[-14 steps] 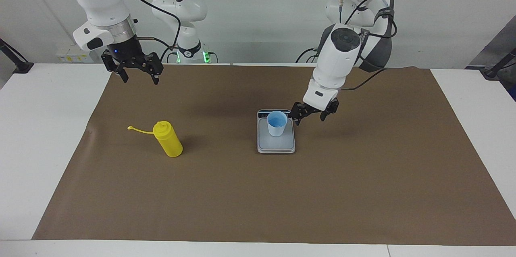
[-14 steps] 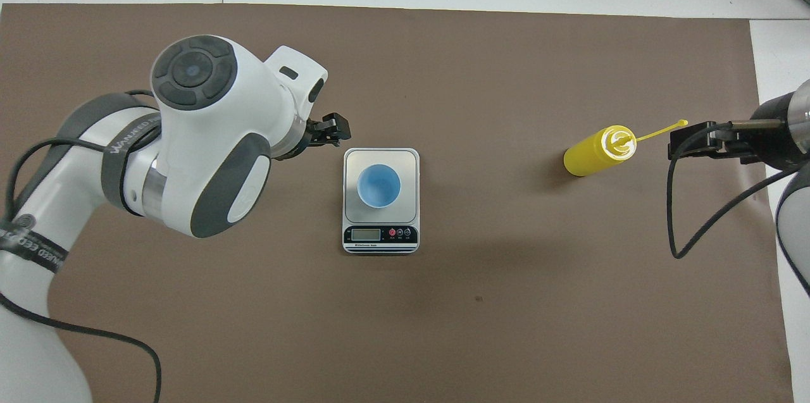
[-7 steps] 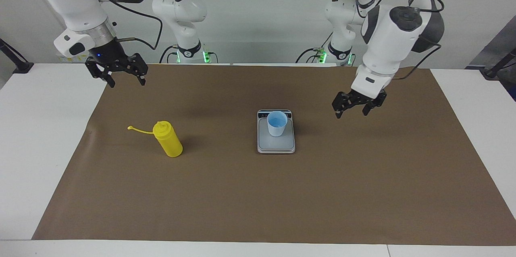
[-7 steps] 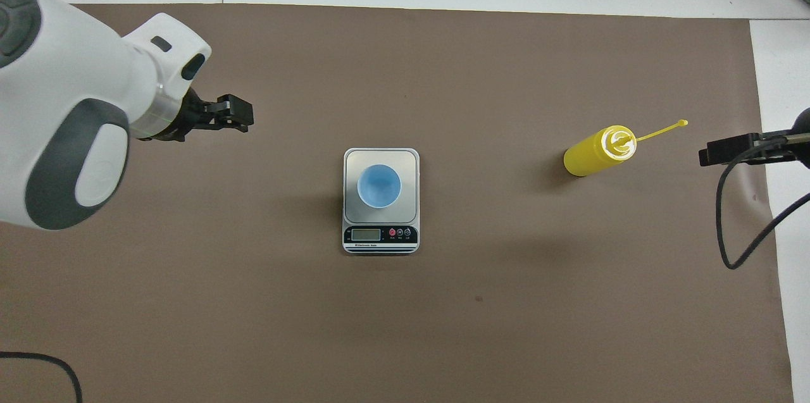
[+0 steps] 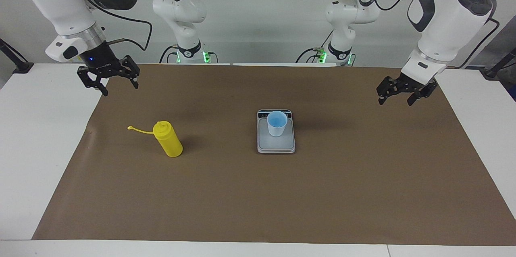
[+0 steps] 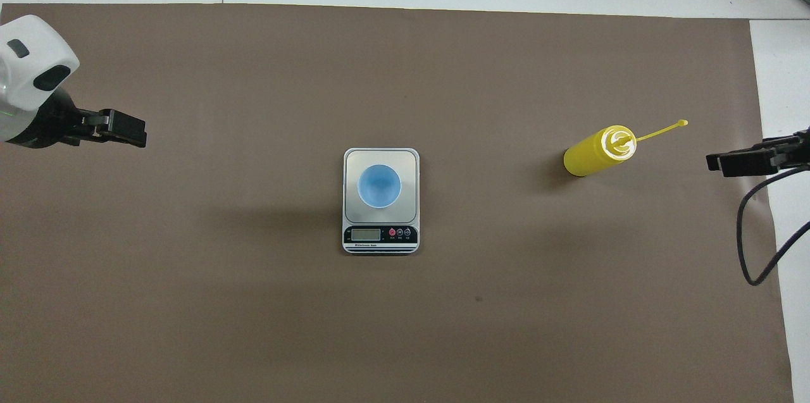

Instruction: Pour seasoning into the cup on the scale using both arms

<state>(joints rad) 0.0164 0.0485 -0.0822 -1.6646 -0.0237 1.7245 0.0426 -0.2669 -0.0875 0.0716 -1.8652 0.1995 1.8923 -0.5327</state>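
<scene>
On the desk (image 5: 44, 156), nearest the robots, both end effectors hang open and empty: the left end effector (image 5: 396, 98) over the brown mat (image 5: 258, 200) at the scale's 9 o'clock in the overhead view, the right end effector (image 5: 117, 86) over the mat's edge at 3 o'clock. The cup (image 5: 277, 124) stands on the scale (image 5: 276, 146) mid-mat. The seasoning (image 5: 169, 139) stands upright toward the right arm's end.

You see a big brown paper sheet (image 5: 282, 192) lying flat on the white table (image 5: 36, 136). A black cable (image 6: 759, 245) hangs over the table's edge.
</scene>
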